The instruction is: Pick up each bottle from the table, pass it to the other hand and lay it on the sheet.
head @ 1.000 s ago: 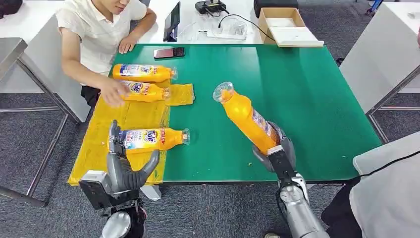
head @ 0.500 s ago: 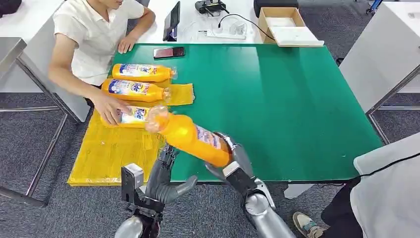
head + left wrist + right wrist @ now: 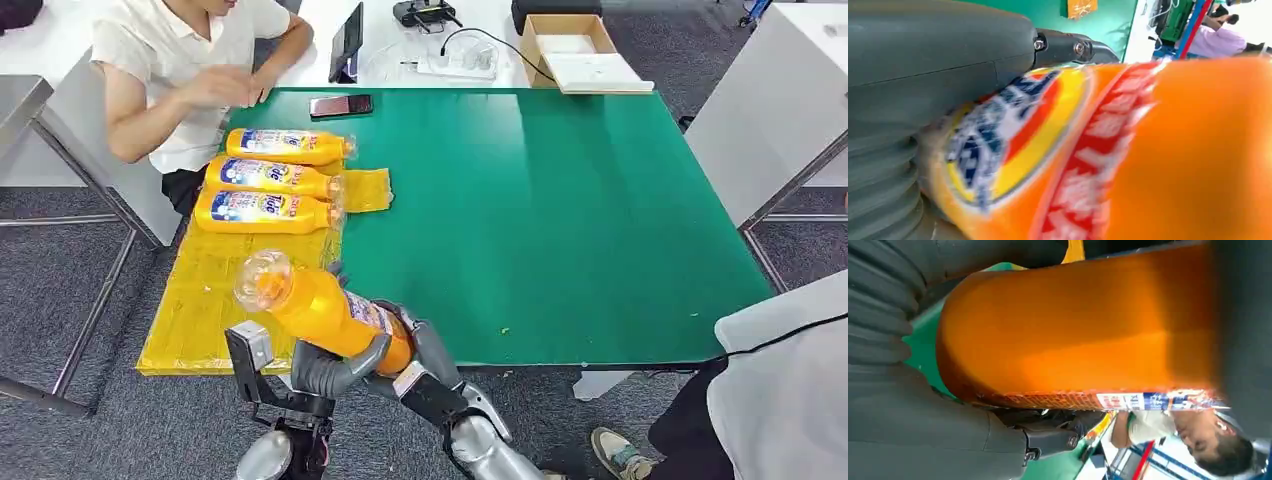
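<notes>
Since half a second ago the orange bottle [image 3: 325,312] sits nearer and further left, at about seven o'clock over the table's [image 3: 560,200] near edge beside the yellow sheet [image 3: 215,300], with right hand [image 3: 425,355] gripping its base and left hand [image 3: 330,368] apparently wrapping its middle.

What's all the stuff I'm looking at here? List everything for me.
Bottles on sheet: three, orange, labelled, lying side by side at the sheet's far end.
Held bottle: one, orange, tilted above the table's near edge, between both hands.
Sheet: one, yellow, on the table's left side.
Table: one, green top.
Phone: one, dark, at the table's far edge.
Cardboard box: one, brown, open, on the white desk beyond.
Person: one, white shirt, seated at the far left corner.
Left hand: grey, wrapped under the held bottle.
Right hand: grey, gripping the bottle's base.
</notes>
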Robot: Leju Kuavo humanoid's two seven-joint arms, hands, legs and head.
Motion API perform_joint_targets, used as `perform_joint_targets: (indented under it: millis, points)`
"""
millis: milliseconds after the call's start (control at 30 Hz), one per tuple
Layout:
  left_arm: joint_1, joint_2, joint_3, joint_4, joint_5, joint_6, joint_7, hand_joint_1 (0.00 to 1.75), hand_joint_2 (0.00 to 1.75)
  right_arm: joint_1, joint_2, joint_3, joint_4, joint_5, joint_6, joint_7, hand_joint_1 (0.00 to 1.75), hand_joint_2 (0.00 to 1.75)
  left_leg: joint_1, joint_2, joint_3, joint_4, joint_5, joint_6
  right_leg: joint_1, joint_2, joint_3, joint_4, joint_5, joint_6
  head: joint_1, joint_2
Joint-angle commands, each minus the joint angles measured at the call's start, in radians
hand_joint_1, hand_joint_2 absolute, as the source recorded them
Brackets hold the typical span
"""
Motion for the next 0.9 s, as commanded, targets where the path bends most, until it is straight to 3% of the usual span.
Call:
perform_joint_targets:
  millis: [33, 100, 133, 167, 333, 367, 433, 633, 667, 900]
  points:
    - [-0.031, -0.003, 0.025, -0.011, 0.011, 0.004, 0.001, 0.00, 1.75, -0.029, -0.002, 0.066, 0.117, 0.005, 0.009, -0.004, 1.75, 1.75, 0.001, 0.001, 0.003, -0.001, -0.001, -0.002, 0.002, -0.001, 0.004, -0.001, -0.001, -0.002, 0.000, 0.000]
    - [-0.029, -0.009, 0.034, -0.014, 0.035, -0.004, -0.009, 0.03, 1.75, -0.031, -0.001, 0.072, 0.123, 0.004, 0.014, -0.004, 1.75, 1.75, 0.001, 0.001, 0.004, -0.001, -0.002, -0.002, 0.001, -0.001, 0.004, -0.001, -0.001, -0.002, 0.000, 0.000]
    - [-0.029, -0.006, 0.032, -0.022, 0.051, -0.014, -0.008, 1.61, 1.75, -0.032, 0.000, 0.076, 0.130, 0.000, 0.015, -0.005, 1.75, 1.75, 0.001, 0.001, 0.002, 0.000, -0.001, -0.001, 0.001, -0.001, 0.003, -0.001, -0.001, -0.002, 0.000, 0.000]
    - [-0.025, -0.008, 0.034, -0.033, 0.065, -0.024, -0.013, 1.75, 1.75, -0.033, 0.001, 0.078, 0.136, -0.004, 0.017, -0.006, 1.75, 1.75, 0.001, 0.000, 0.002, -0.001, -0.001, -0.001, 0.001, -0.001, 0.002, 0.000, -0.001, -0.001, 0.000, 0.000]
    - [-0.019, -0.002, 0.032, -0.040, 0.105, -0.073, 0.004, 1.75, 1.75, -0.039, -0.002, 0.077, 0.156, -0.011, 0.016, -0.011, 1.75, 1.75, 0.001, 0.001, 0.003, 0.000, -0.001, -0.002, 0.001, -0.001, 0.004, -0.001, -0.001, -0.002, 0.000, 0.000]
    - [-0.021, 0.000, 0.031, -0.034, 0.111, -0.083, 0.008, 1.75, 1.75, -0.039, -0.002, 0.076, 0.157, -0.012, 0.016, -0.012, 1.66, 1.75, 0.001, 0.000, 0.003, 0.000, -0.001, -0.001, 0.001, -0.002, 0.003, -0.001, -0.001, -0.002, 0.000, 0.000]
    - [-0.024, 0.003, 0.029, -0.025, 0.108, -0.087, 0.010, 1.75, 1.75, -0.040, -0.001, 0.074, 0.156, -0.013, 0.015, -0.012, 0.05, 1.75, 0.001, 0.000, 0.003, -0.001, -0.001, -0.002, 0.001, -0.002, 0.003, 0.000, -0.001, -0.002, 0.000, 0.000]
    - [-0.035, 0.019, 0.030, 0.009, 0.158, -0.153, 0.063, 1.75, 1.75, -0.035, -0.010, 0.082, 0.117, -0.002, -0.001, -0.017, 0.00, 1.75, 0.001, 0.000, 0.002, -0.001, -0.001, -0.001, 0.001, -0.001, 0.002, -0.001, -0.001, -0.001, 0.000, 0.000]
    - [-0.031, 0.022, 0.043, 0.013, 0.160, -0.155, 0.060, 1.75, 1.75, -0.029, -0.009, 0.069, 0.107, -0.011, -0.004, -0.018, 0.00, 0.00, 0.001, 0.000, 0.004, -0.001, -0.001, -0.002, 0.001, -0.001, 0.004, -0.001, -0.001, -0.002, 0.000, 0.000]
    - [0.009, 0.048, 0.152, -0.014, 0.140, -0.144, 0.054, 1.75, 1.75, 0.082, -0.065, -0.015, -0.094, -0.030, -0.038, -0.026, 0.00, 0.00, 0.001, -0.001, 0.003, -0.001, -0.001, -0.002, 0.001, -0.003, 0.003, -0.001, -0.002, -0.002, 0.000, 0.000]
